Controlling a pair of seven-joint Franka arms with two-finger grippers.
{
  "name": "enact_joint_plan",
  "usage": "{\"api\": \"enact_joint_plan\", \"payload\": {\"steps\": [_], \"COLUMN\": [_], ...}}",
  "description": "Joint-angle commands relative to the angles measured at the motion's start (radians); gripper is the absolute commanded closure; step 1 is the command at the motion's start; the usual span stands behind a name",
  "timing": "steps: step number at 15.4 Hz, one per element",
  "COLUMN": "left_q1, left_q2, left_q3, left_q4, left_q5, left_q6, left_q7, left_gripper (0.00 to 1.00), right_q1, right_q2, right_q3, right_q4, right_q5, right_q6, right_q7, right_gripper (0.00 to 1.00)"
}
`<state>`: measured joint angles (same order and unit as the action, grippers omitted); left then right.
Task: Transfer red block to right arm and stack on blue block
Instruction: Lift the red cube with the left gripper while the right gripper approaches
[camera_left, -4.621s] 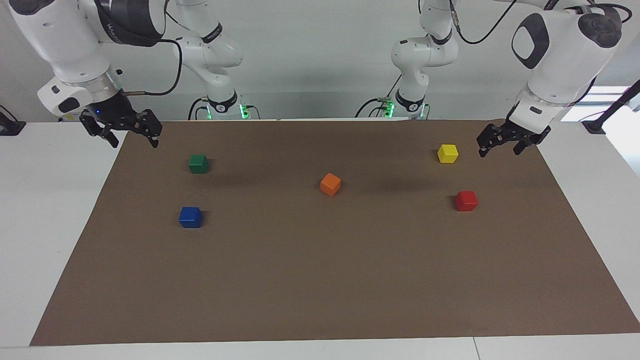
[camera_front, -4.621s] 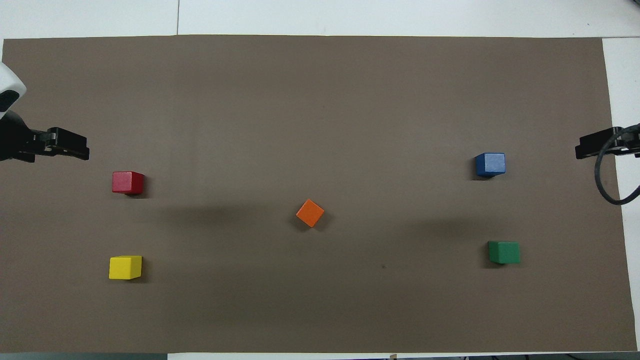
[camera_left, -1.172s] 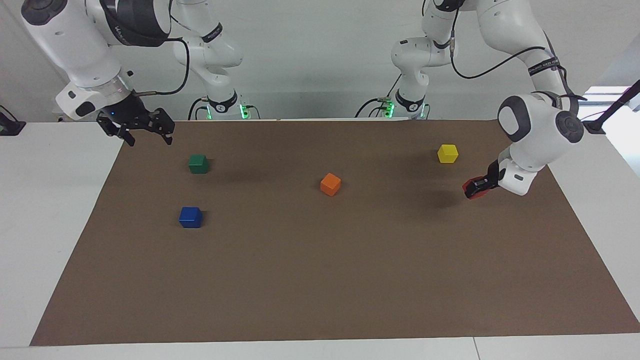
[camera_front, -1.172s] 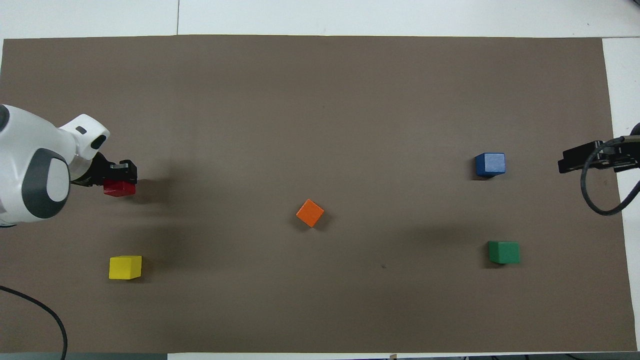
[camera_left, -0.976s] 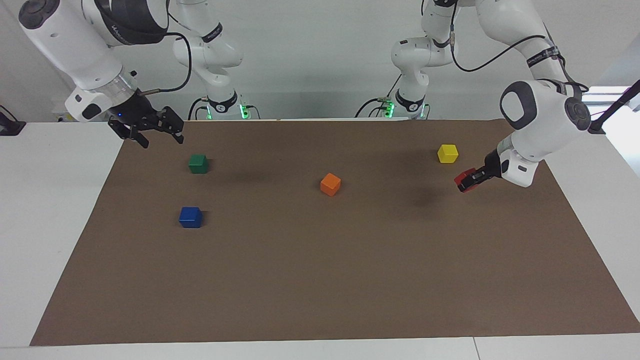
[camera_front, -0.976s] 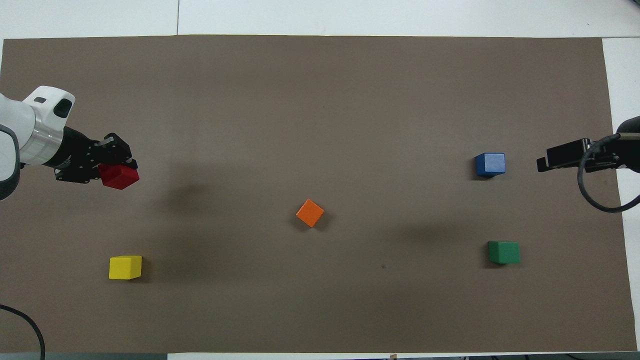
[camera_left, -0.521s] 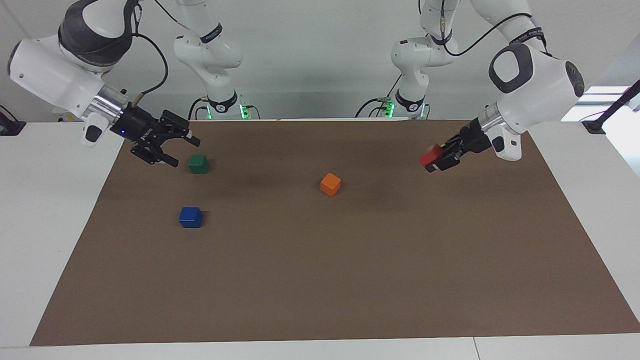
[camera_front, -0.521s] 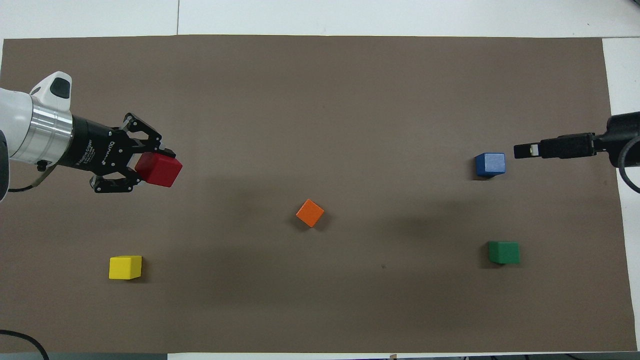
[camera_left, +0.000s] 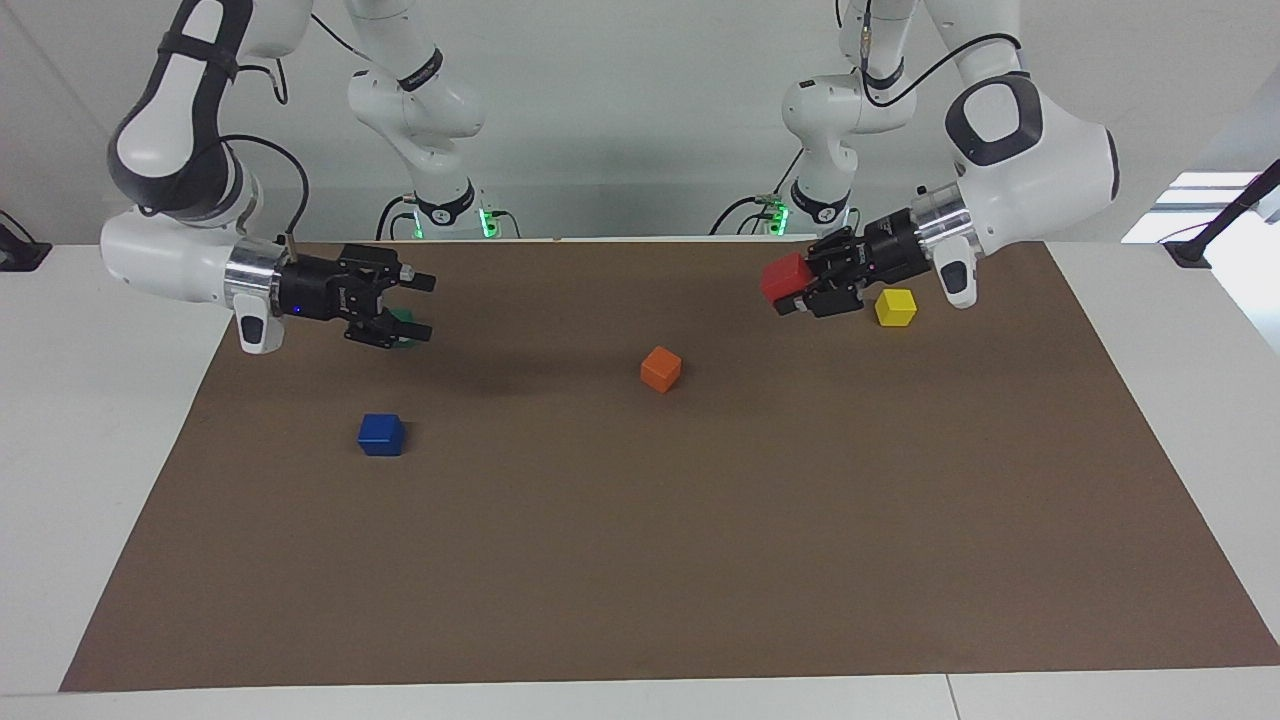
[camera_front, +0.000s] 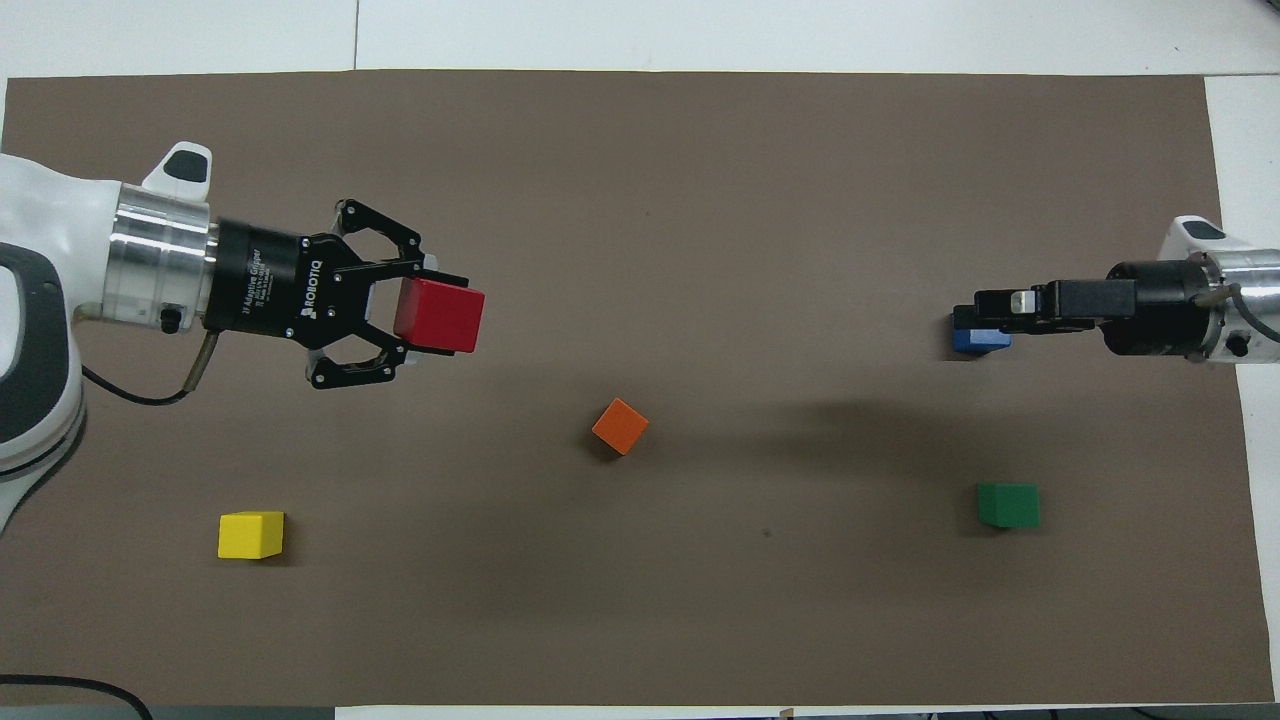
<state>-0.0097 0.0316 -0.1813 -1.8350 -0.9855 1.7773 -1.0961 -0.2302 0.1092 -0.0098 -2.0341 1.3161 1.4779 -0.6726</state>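
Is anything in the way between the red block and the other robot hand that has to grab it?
Nothing visible. The left gripper holds the red block up in the air, and the open right gripper is raised too. Only the orange block lies between them, low on the mat, under their path.

A mat lies on the desk. The orange block sits near the mat's middle. The yellow block lies toward the left arm's end, nearer to the robots. Toward the right arm's end, the green block lies nearer to the robots than the blue block. The left gripper hangs over the mat on the left arm's side of the orange block, with the red block in its jaws. The right gripper hangs over the mat by the blue block.
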Motion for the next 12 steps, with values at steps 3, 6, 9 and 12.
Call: {"api": "enact_joint_plan", "payload": {"steps": [3, 6, 9, 12], "left_q1": [-0.156, -0.223, -0.306, -0.396], "left_q2": [-0.073, -0.053, 0.002, 0.010], "left_q3": [0.006, 0.006, 0.006, 0.005], "left_q4": [-0.148, -0.158, -0.153, -0.148], "left_q5": [-0.215, -0.329, -0.491, -0.586], "left_q6": [0.203, 0.267, 0.365, 0.508], "left_q7": [-0.138, -0.166, -0.162, -0.162], "left_gripper": [1.00, 1.00, 1.00, 1.00], "right_q1": [-0.041, -0.031, -0.011, 0.017], "right_q2": [0.168, 0.187, 0.187, 0.205], "right_q3": [0.008, 0.010, 0.010, 0.011], "right_q4": [0.002, 0.002, -0.005, -0.012], "right_q5": [0.124, 0.160, 0.170, 0.195], "right_q6": [-0.247, -0.303, -0.312, -0.332], "right_q7": [-0.173, -0.182, -0.180, -0.180], "right_gripper": [0.00, 0.00, 0.00, 0.00]}}
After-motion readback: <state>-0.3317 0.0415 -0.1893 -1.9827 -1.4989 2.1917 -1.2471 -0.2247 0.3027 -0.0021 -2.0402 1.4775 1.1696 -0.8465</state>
